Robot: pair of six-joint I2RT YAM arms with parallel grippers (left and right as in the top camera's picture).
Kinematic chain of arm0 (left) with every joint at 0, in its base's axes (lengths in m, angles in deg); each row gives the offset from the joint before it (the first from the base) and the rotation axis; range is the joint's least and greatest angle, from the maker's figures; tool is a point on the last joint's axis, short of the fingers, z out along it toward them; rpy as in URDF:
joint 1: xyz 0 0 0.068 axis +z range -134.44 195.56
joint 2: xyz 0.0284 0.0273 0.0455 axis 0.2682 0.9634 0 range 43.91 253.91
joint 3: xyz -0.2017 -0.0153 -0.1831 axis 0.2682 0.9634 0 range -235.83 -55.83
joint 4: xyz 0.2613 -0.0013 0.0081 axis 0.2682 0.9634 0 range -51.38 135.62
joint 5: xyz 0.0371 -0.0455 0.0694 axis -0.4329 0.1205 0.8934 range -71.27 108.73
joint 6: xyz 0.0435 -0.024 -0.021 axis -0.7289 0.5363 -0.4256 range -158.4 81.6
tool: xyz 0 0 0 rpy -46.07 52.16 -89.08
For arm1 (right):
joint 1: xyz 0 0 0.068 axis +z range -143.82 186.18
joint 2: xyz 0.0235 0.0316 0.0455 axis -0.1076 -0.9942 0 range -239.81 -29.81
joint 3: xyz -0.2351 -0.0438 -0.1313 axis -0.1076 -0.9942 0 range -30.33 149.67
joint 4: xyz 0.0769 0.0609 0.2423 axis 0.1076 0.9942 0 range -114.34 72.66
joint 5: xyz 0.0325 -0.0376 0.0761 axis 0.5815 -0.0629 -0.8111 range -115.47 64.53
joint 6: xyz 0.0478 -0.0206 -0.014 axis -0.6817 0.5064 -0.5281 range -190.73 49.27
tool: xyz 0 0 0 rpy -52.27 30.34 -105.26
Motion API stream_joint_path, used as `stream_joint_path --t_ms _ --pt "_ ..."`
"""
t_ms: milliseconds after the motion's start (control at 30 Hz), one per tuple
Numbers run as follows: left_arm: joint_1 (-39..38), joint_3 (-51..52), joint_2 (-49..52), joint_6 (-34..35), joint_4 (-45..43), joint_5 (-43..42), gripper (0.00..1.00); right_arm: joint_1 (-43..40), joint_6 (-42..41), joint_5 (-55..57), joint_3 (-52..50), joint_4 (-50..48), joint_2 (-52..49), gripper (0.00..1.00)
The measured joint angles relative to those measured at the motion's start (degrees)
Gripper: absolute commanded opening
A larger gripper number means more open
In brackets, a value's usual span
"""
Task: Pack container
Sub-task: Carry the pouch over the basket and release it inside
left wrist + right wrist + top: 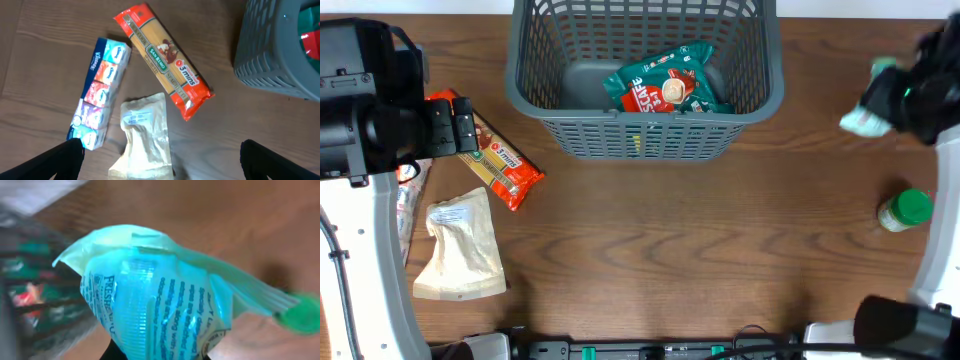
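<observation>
Clutching a teal packet (160, 295), right hand (892, 100) hovers near the container (640, 138); left hand (460, 128) gapes empty.

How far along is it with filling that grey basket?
Done: one green packet lies in the container. In hand: the right jaws are shut on a teal packet, held to the container's right. Left: the pasta packet, tissue pack, beige pouch and green-lidded jar sit on the table.
</observation>
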Motion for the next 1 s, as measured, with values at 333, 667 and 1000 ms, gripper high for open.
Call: stream_joint_path --t_ms 333,667,1000 --pt "0.0 0.0 0.0 0.0 0.0 -0.6 0.99 17.0 15.1 0.0 22.2 -2.1 -9.6 0.01" --pt "0.0 0.0 0.0 -0.2 0.0 -1.5 0.99 30.9 26.6 0.5 23.6 -17.6 -14.9 0.01" --pt "0.0 0.0 0.0 -0.2 0.0 -1.5 0.99 38.5 32.6 -2.9 23.7 -20.9 -31.3 0.01"
